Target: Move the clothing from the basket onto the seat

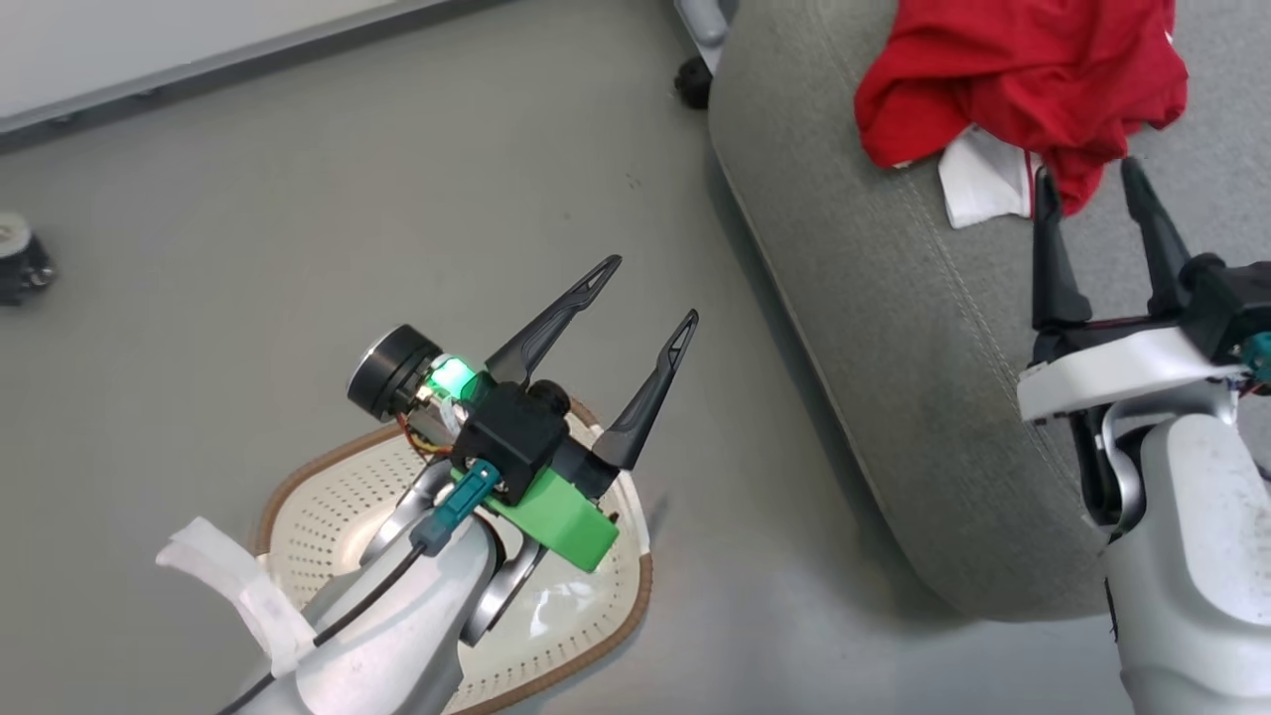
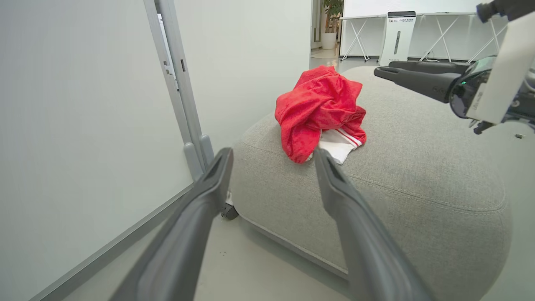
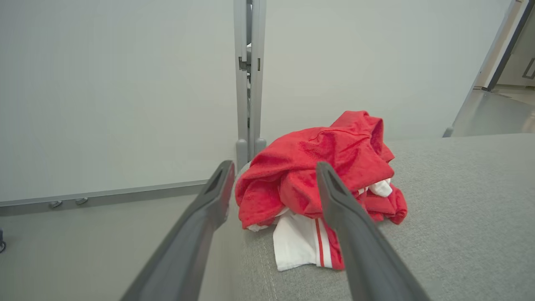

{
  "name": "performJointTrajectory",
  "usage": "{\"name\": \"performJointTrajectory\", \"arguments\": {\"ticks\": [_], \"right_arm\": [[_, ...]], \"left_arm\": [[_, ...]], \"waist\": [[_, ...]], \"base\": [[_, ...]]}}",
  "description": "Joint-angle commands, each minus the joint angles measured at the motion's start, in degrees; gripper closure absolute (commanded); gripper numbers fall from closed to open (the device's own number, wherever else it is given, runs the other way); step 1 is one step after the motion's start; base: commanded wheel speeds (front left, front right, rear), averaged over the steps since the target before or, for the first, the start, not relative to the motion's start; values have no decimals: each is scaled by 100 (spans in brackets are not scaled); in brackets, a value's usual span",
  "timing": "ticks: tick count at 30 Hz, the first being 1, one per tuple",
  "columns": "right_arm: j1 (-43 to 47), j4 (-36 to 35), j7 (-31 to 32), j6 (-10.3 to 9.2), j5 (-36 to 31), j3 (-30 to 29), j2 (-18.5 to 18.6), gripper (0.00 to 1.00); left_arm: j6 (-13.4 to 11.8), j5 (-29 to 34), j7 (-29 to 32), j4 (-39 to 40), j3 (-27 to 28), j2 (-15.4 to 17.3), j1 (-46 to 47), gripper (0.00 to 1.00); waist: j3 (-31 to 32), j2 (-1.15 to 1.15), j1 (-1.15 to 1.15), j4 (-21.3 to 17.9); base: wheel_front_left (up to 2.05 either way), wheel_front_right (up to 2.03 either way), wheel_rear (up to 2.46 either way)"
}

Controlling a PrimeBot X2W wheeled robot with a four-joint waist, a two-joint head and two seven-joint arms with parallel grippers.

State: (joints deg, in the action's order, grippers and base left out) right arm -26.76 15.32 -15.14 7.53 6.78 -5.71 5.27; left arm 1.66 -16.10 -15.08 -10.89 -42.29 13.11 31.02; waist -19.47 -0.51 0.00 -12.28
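My right gripper (image 1: pixel 1084 169) has its two fingers spread wide with nothing between them. The clothing (image 1: pixel 1023 79) lies in a crumpled red heap on the seat (image 1: pixel 894 328), right at this gripper's fingertips; from the head view I cannot tell whether the tips touch the cloth or hang just short of it. A white piece with thin red stripes sticks out of the heap on the side nearest the fingers, a little to the left of them. Through the right wrist camera I see the heap straight ahead, between and beyond the fingers, close to the seat's rounded corner.

My left gripper (image 1: pixel 653 288) also stands wide apart and holds nothing. It hangs over the floor (image 1: pixel 397 199), with the basket (image 1: pixel 328 516) beneath and behind its wrist. The seat is ahead of it and the clothing is well beyond its tips
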Motion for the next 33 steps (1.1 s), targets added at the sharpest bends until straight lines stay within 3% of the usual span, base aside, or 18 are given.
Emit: {"name": "performJointTrajectory", "arguments": {"ticks": [1,19,33], "right_arm": [[147,-59,0,-8,58,64,-7,0],[923,-175,0,-8,155,579,-75,0],[1544,-456,0,-8,155,646,-219,0]], "left_arm": [[-21,-28,-6,7,72,-27,-161,0],[-120,-58,-7,-24,1312,-158,-1236,0],[-123,32,-7,-8,2540,-283,-2031,0]], "waist": [[332,51,0,351],[1099,51,0,1386],[1472,51,0,1684]], "base": [[0,0,0],[0,0,0],[0,0,0]]}}
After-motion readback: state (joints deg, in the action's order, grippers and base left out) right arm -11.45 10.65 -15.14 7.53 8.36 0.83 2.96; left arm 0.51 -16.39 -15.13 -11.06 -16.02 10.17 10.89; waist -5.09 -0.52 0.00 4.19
